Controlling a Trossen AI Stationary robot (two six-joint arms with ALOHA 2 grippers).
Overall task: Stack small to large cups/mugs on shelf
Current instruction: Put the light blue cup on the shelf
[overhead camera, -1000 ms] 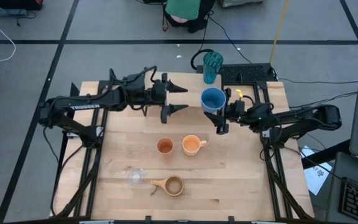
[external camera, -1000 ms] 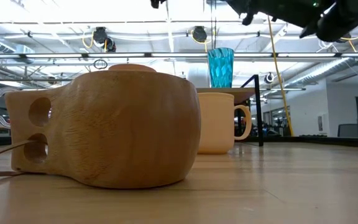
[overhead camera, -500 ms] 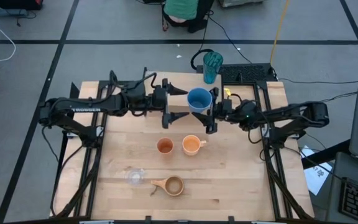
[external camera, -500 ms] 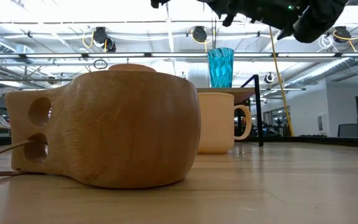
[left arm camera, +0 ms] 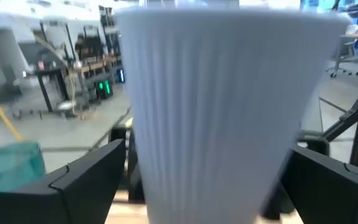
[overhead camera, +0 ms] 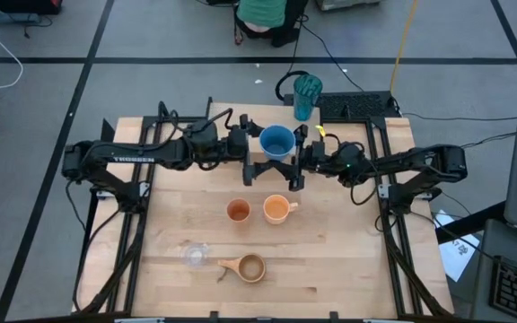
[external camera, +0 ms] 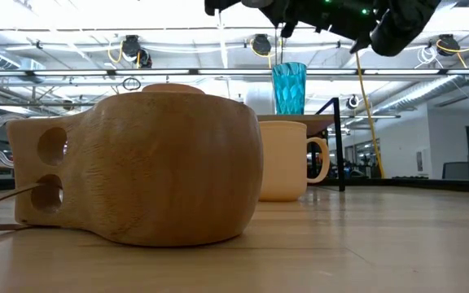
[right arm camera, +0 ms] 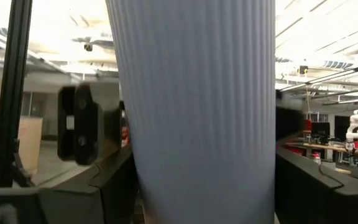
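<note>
The blue cup (overhead camera: pixel 277 142), ribbed and upright, is held above the table's far middle by my right gripper (overhead camera: pixel 291 161), which reaches in from the right and is shut on it. My left gripper (overhead camera: pixel 255 152) comes from the left and is open. Its fingers (left arm camera: pixel 86 180) stand on either side of the cup (left arm camera: pixel 216 112); whether they touch it I cannot tell. The teal tumbler (external camera: pixel 288 88) seems to stand on the shelf (external camera: pixel 320 120). The arms hide only part of the shelf in the high view. My right gripper pinches the blue cup's ribbed side wall (right arm camera: pixel 143 177) between its two fingers (right arm camera: pixel 107 186). The fingers lie level and come from the table's right. The cup stands upright, mouth up, lifted clear of the table.
On the table's near half stand the orange-brown tumbler (overhead camera: pixel 238 211), the orange mug (overhead camera: pixel 278 209), the clear glass (overhead camera: pixel 195 256) and the wooden cup (overhead camera: pixel 248 267). A person (overhead camera: pixel 263 13) is beyond the far edge.
My right gripper has carried the blue cup toward the table's left, in between my left gripper's open fingers; the cup has stayed upright. My left gripper has moved a little toward the right, toward the cup.
</note>
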